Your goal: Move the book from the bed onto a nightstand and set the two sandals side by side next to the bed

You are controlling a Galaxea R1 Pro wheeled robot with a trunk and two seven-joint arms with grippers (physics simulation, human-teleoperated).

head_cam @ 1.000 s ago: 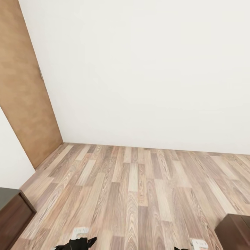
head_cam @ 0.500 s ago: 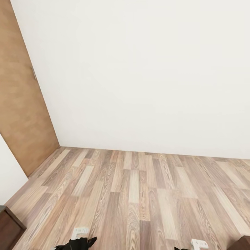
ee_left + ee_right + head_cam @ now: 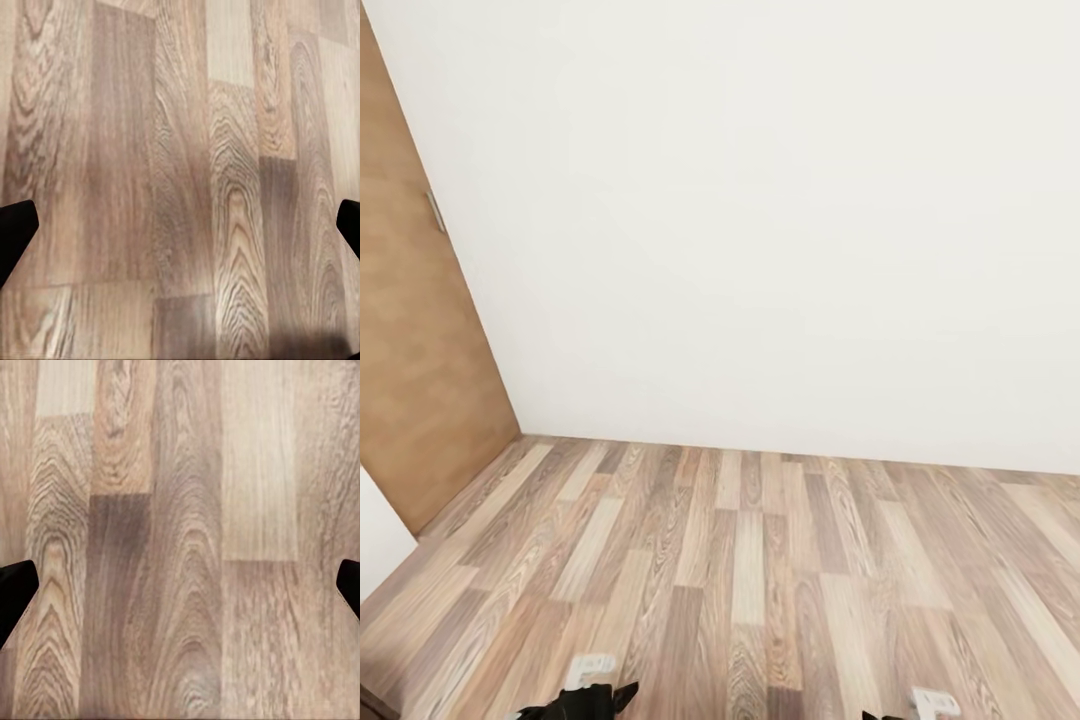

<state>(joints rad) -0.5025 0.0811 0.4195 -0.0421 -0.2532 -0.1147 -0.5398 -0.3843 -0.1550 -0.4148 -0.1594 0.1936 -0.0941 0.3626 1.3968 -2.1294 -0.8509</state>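
— Well, where's the book, then? Or the sandals?

— Can't spot any of them from where the robot faces. It looks into a corner of the bedroom: white wall (image 3: pixel 760 220) ahead, brown wooden door (image 3: pixel 410 380) at the left, wood-plank floor (image 3: pixel 760 580) between.

— And the hands?

— Left gripper (image 3: pixel 180 225) hangs over bare planks, its dark fingertips (image 3: pixel 15 229) set wide at either edge of its wrist view, nothing between them. Right gripper (image 3: pixel 180 585) is the same: spread wide, empty, planks underneath. From the head you only catch the dark tops of both arms at the lower edge.

— Why carry them like that?

— My guess is it's travelling; arms tucked low and pointed at the floor keep them clear of furniture, and parted fingers are ready for a pickup.

— Room to move?

— Plenty of open floor ahead until the wall's base; the door closes off the left side. It would have to turn to find the bed.
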